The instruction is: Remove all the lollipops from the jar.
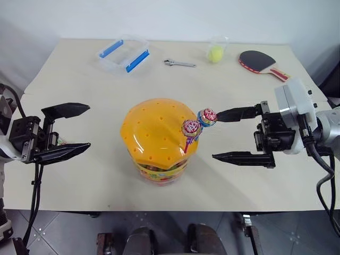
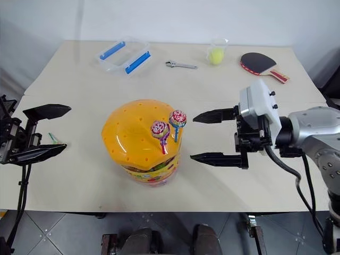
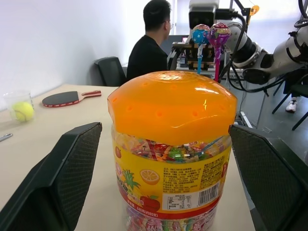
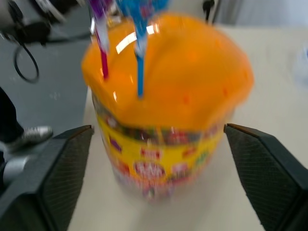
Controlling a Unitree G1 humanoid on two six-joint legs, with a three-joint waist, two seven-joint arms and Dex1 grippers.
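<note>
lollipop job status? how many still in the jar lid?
Done: one green-stick lollipop lies on the table by the left gripper. In hand: nothing; the right gripper stands open beside the jar. Left: two lollipops stuck in the orange lid.

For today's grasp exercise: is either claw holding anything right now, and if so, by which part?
Nothing is held. The left claw and right claw both stand open, apart from the jar; two lollipops remain stuck in its lid.

Both eye views look down from the head over the beige table point(image 1: 79, 175). The wrist views look close, the left about level and the right slanting down, at the clear plastic jar with orange domed lid point(image 3: 171, 108), from opposite sides.
</note>
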